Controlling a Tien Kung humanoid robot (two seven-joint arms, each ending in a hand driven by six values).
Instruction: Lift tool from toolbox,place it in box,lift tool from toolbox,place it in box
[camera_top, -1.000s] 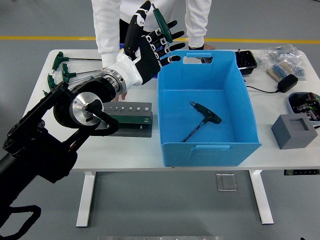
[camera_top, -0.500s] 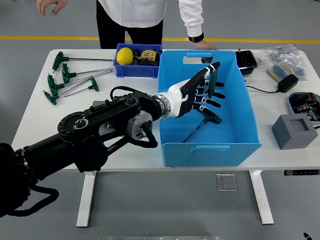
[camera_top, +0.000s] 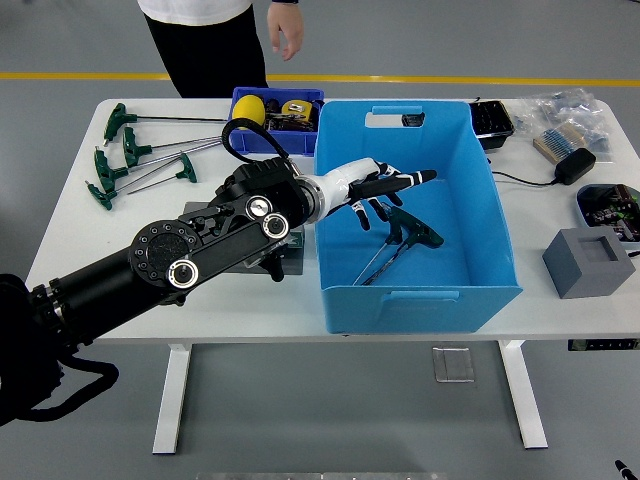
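White table (camera_top: 60, 255) carries a big blue box (camera_top: 418, 296) at centre-right; the black left arm (camera_top: 190, 255) reaches over its left wall. Left hand (camera_top: 378, 190) hovers inside the box, fingers spread apart, gripping nothing. Green-handled T tools (camera_top: 403, 235) lie on the box floor just under the fingers; more T-handle tools (camera_top: 135, 160) sit at far left.

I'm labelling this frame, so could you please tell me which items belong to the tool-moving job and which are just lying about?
Job:
left hand
blue box
T-handle tools in box
T-handle tools on table

Lying about:
small blue bin
grey block
black adapter
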